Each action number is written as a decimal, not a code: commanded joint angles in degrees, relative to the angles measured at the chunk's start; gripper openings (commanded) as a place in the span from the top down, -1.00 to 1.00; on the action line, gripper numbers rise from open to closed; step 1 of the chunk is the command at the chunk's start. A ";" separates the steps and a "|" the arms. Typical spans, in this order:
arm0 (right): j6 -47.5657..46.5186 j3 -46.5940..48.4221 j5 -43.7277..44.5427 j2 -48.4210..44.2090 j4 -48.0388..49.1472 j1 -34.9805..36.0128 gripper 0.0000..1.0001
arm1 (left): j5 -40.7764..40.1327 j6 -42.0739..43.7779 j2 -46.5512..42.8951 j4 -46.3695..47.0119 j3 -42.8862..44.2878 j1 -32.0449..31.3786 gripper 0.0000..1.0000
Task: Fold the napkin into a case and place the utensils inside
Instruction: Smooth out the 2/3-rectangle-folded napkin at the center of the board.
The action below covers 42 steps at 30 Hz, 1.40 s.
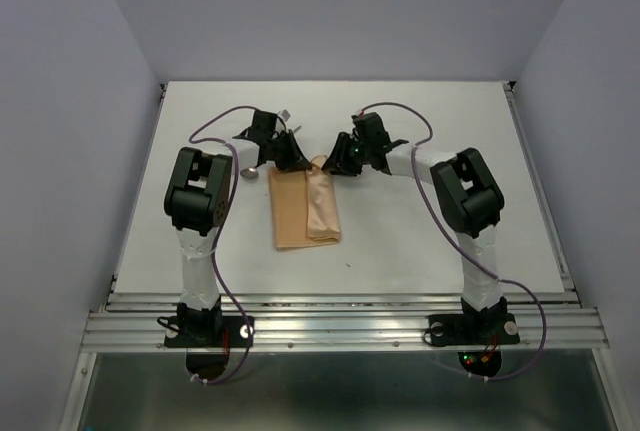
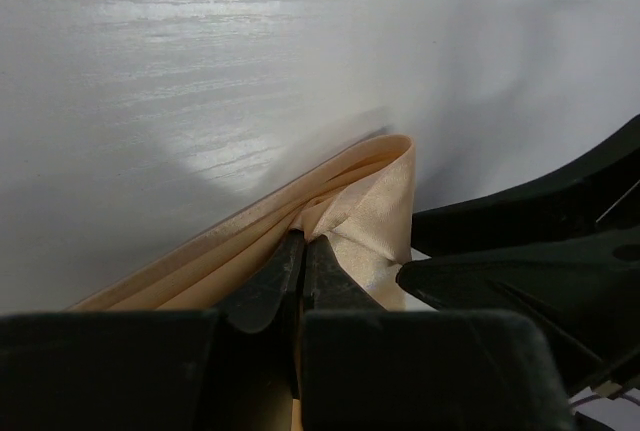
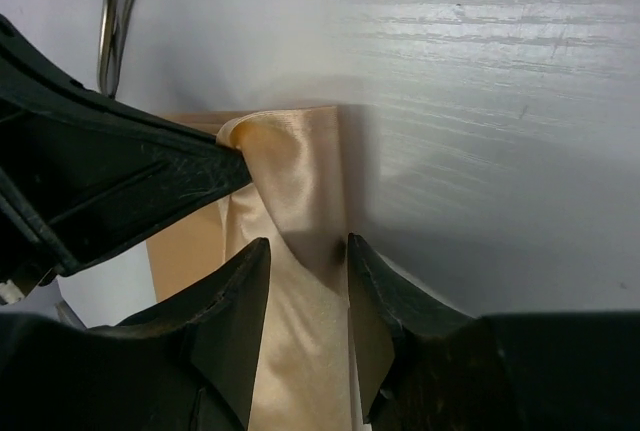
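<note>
- On the white table (image 1: 420, 231), the top view shows a spoon (image 1: 247, 173) lying at nine o'clock from the far end of the napkin (image 1: 300, 216), just beside it. Only the shiny bowl is clearly made out.
- The napkin is seen from above as a narrow, oblong, folded peach strip at the table's middle, with a paler raised fold along its right side.
- The left gripper (image 1: 295, 159) is placed at eleven o'clock on the napkin's far end. The left wrist view shows the left gripper (image 2: 303, 243) with its jaws pressed together, clamped on a bunched corner of the napkin (image 2: 375, 201).
- The right gripper (image 1: 335, 163) is placed at one o'clock on the same end, close to the left one. In the right wrist view the right gripper (image 3: 307, 242) has its jaws apart, set on either side of the raised fold of the napkin (image 3: 300, 171). Whether the pads press the cloth cannot be told.
- Thin metal utensils (image 3: 115, 11) appear at eleven o'clock in the right wrist view, beyond the left gripper (image 3: 200, 176).
</note>
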 commanded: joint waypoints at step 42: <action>15.54 -9.36 -9.17 4.36 20.63 -3.49 0.99 | 1.20 0.39 -4.91 1.73 -3.62 -1.30 1.00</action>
